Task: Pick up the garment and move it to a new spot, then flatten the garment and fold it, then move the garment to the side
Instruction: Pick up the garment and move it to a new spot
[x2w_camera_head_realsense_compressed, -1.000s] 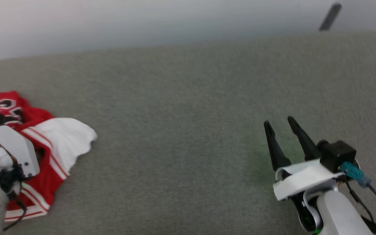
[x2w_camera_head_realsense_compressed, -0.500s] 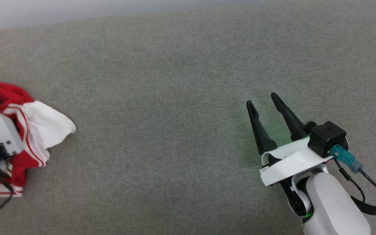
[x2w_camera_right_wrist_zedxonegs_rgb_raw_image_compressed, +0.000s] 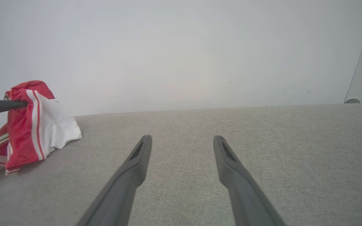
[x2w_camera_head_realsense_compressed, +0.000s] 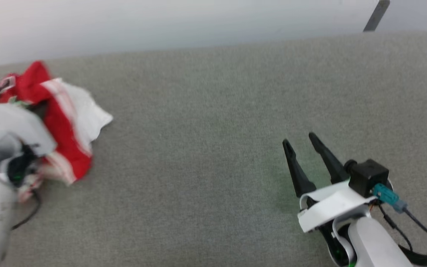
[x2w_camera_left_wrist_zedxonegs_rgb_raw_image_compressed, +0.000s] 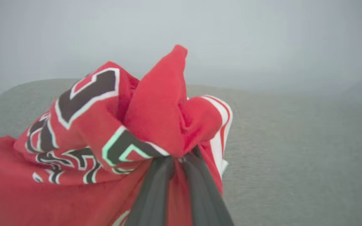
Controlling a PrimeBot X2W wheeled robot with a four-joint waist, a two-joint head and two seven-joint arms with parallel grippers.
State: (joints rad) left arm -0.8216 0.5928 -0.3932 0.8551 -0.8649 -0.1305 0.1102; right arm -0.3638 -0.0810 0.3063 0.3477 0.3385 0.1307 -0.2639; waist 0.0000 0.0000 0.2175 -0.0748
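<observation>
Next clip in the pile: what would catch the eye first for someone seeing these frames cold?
The red-and-white garment stands out at the far left of the grey fabric surface, bunched into a peak with black, white-outlined lettering showing. The left gripper is shut on a fold of it near the top. At the lower right of the head view, the right gripper is open and holds nothing.

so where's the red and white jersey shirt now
The red and white jersey shirt is bunched at the head view's far left on the grey fabric surface, pinched in the left gripper.
</observation>
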